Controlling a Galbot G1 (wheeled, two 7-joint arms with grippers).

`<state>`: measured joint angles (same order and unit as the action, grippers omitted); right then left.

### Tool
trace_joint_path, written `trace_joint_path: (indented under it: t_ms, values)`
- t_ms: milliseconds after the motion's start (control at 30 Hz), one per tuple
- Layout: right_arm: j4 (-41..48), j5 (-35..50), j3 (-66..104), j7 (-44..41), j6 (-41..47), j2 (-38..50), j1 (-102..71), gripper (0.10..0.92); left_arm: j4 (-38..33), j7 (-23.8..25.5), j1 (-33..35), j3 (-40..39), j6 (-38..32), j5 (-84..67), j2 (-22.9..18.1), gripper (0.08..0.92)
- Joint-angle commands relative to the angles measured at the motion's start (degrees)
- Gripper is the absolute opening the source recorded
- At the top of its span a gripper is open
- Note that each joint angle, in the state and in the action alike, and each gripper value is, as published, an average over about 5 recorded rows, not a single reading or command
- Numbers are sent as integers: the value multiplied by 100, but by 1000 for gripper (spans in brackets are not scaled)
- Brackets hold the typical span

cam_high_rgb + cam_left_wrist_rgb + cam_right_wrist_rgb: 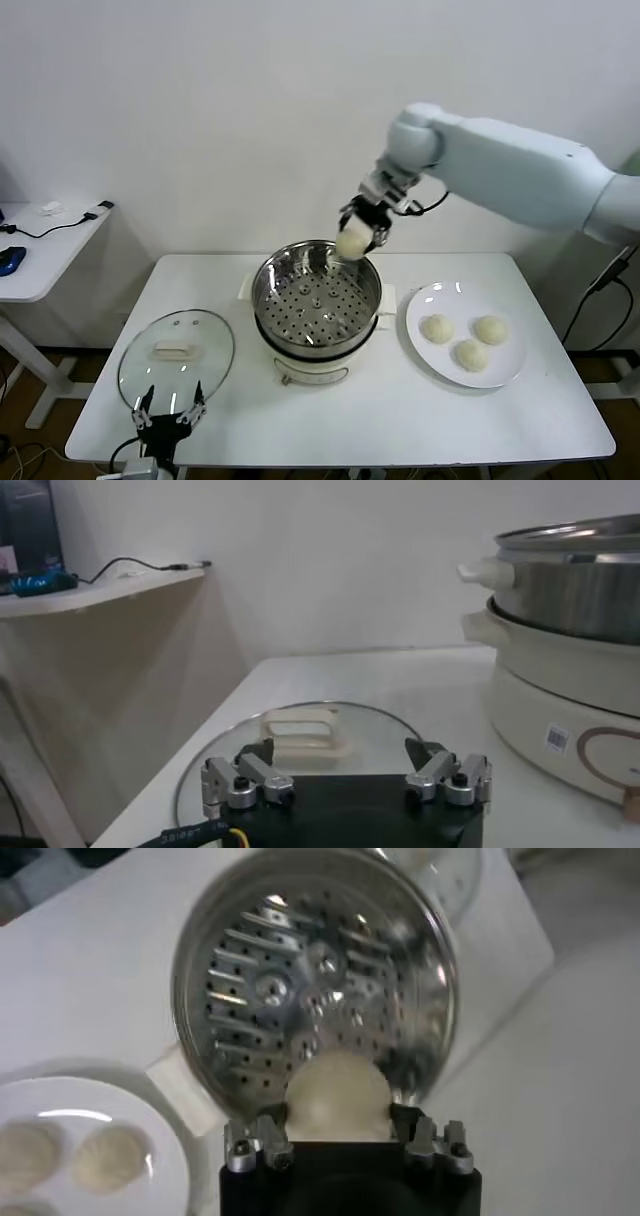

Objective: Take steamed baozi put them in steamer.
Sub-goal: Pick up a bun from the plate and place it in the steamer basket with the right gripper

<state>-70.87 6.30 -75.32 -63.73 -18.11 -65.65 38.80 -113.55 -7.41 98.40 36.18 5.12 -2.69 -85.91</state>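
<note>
while right claw (pixel 357 226) grips baozi (pixel 353 240), steamer (pixel 316 300) rim nears.

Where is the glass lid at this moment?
In the head view, the glass lid lies flat on the table's left side, beside the steamer, near the left gripper.

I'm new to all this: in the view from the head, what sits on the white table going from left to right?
Glass lid → steamer, with the right pincer holding a baozi over its far rim → plate carrying three baozi.
</note>
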Motion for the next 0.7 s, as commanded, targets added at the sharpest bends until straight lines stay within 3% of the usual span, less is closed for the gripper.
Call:
trace_joint_path:
  t_ms: [33,300,700]
  values:
    - [-177,-1228,-372,379,-1393,-537,-306,687,-18,-6,10,-3,-4,11,10,823]
    - [1964,-2563,474,840,-2347,-1285,-1421,687,-10,-19,32,-8,-29,43,23,823]
    - [3470,-3011,997,1191,-2743,-2003,-1841,687,56,-22,-49,24,-42,44,46,823]
